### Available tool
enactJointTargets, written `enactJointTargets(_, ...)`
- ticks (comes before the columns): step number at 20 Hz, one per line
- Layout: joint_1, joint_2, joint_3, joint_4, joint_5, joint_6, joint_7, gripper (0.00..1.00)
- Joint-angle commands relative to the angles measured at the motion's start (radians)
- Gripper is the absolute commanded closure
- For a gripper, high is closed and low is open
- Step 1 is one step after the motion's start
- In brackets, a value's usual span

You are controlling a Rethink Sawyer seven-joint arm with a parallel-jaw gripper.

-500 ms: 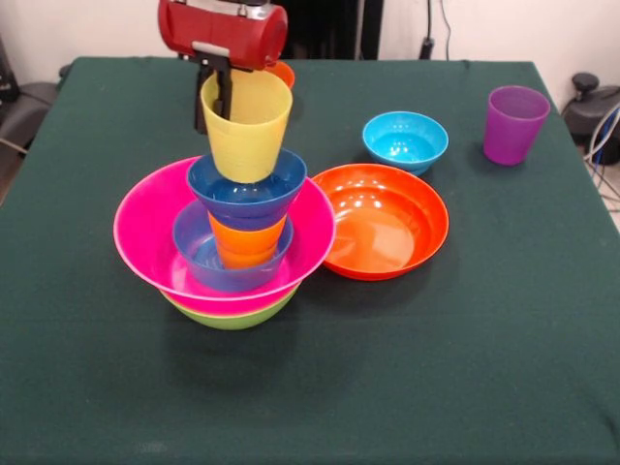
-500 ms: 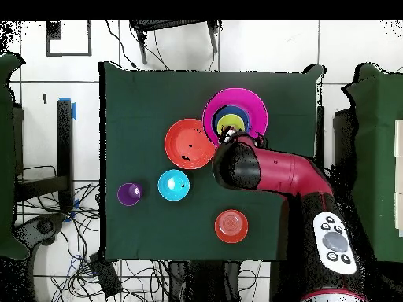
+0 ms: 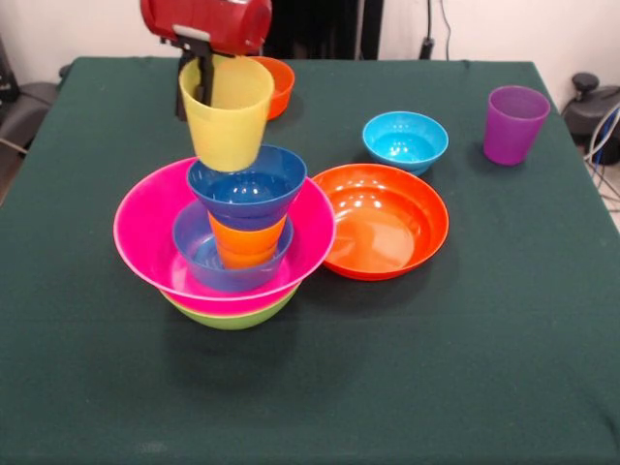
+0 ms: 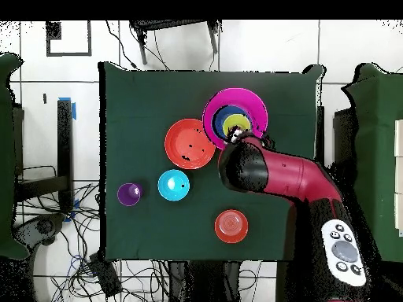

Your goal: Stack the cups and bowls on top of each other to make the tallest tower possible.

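Note:
The tower stands left of centre: a lime green bowl (image 3: 232, 313) under the big pink bowl (image 3: 145, 232), then a blue bowl (image 3: 199, 262), the orange cup (image 3: 247, 242) and a dark blue bowl (image 3: 247, 189). My gripper (image 3: 194, 92) is shut on the rim of the translucent yellow cup (image 3: 226, 111), one finger inside and one outside. The cup's base hangs at the dark blue bowl's left rim, slightly tilted. In the overhead view the arm (image 4: 264, 171) covers the gripper, and the yellow cup (image 4: 234, 124) shows over the pink bowl (image 4: 252, 102).
A shallow orange bowl (image 3: 383, 221) touches the pink bowl's right side. A cyan bowl (image 3: 405, 140) and the purple cup (image 3: 513, 124) stand at the back right. A small orange bowl (image 3: 276, 82) sits behind the arm. The green cloth table (image 3: 465, 368) spreads in front.
The gripper has moved up and to the left in the front view, taking the yellow cup with it. The cup's base has risen out of the dark blue bowl towards its rim.

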Motion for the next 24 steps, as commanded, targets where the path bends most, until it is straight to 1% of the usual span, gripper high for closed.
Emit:
enactJointTargets(1, -0.020, -0.033, 0.023, 0.052, 0.023, -0.029, 0.116, 1.00)
enactJointTargets(2, -0.016, -0.032, 0.018, 0.053, 0.019, -0.041, 0.121, 1.00)
enactJointTargets(3, -0.005, -0.028, 0.009, 0.049, 0.016, -0.041, 0.125, 0.00)
enactJointTargets(8, -0.001, -0.026, 0.004, 0.035, 0.010, -0.033, 0.114, 0.00)
enactJointTargets(14, -0.013, -0.026, 0.019, 0.034, 0.011, -0.023, 0.098, 0.00)
enactJointTargets(15, -0.013, -0.027, 0.017, 0.035, 0.014, -0.015, 0.100, 0.00)
enactJointTargets(16, -0.008, -0.027, 0.012, 0.026, 0.018, 0.021, 0.091, 0.00)
enactJointTargets(17, -0.005, -0.026, 0.009, 0.022, 0.017, 0.037, 0.086, 0.00)
enactJointTargets(18, -0.005, -0.027, 0.008, 0.028, 0.011, 0.000, 0.095, 0.00)
enactJointTargets(22, -0.014, -0.029, 0.013, 0.028, 0.006, -0.003, 0.087, 0.00)
enactJointTargets(24, -0.016, -0.045, 0.015, 0.037, 0.010, 0.013, 0.081, 0.00)
